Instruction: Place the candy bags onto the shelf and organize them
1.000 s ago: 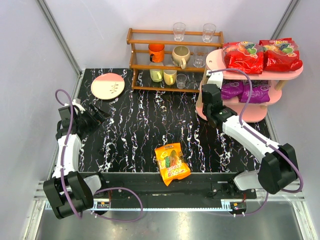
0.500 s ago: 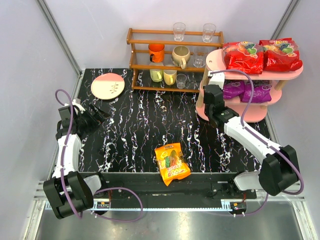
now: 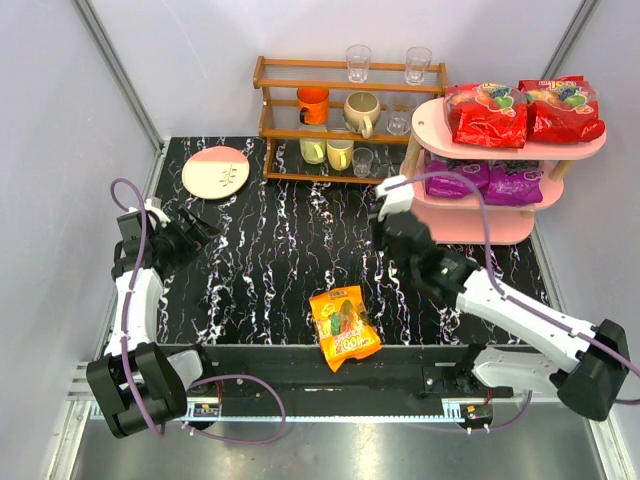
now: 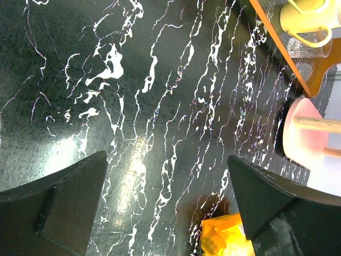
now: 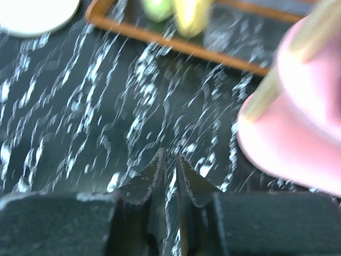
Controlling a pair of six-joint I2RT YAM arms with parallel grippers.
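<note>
The black marbled table (image 3: 290, 250) lies under both my pincers. Just beyond my right pincer (image 5: 170, 160), off to its right, stands the shelf (image 3: 505, 235). The brown rack (image 3: 345, 115) of cups and glasses stands farther ahead of it, at the table's back edge. A round plate (image 3: 215, 172) sits beyond my left pincer (image 3: 195, 232). The red candy bags (image 3: 487, 112) lie side by side on the shelf's top board and the purple candy bags (image 3: 515, 186) on its middle board. The orange candy bag (image 3: 343, 327) lies flat behind my right pincer and to its left, near the front edge, touched by neither pincer.

Only the overhead view shows the shelved bags. My right wrist view, blurred, shows my fingers drawn almost together with nothing between them, and the shelf's pink bottom board close on the right. My left wrist view shows the jaws spread wide over bare table, a corner of the orange bag at the lower edge.
</note>
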